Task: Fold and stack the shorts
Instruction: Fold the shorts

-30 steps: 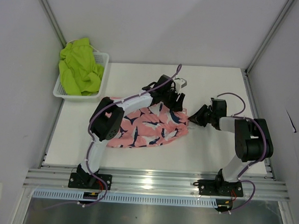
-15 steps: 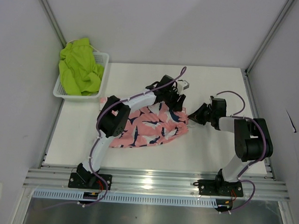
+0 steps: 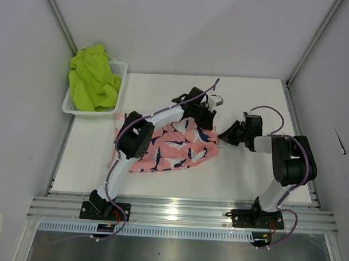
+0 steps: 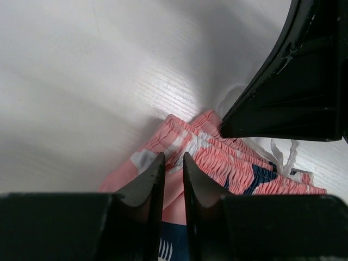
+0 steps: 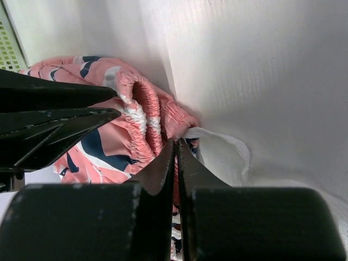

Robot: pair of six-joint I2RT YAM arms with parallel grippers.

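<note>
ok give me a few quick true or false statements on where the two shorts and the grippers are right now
1. The green shorts lie in the white basket. True.
2. The pink shorts are stacked on the green ones. False: they lie spread on the table, apart from the basket.
3. The left gripper and the right gripper are both at the pink shorts' gathered waistband. True.
4. The right gripper stands wide open. False: its fingers are shut on the waistband.
5. The basket sits at the table's far right corner. False: it is at the far left corner.
</note>
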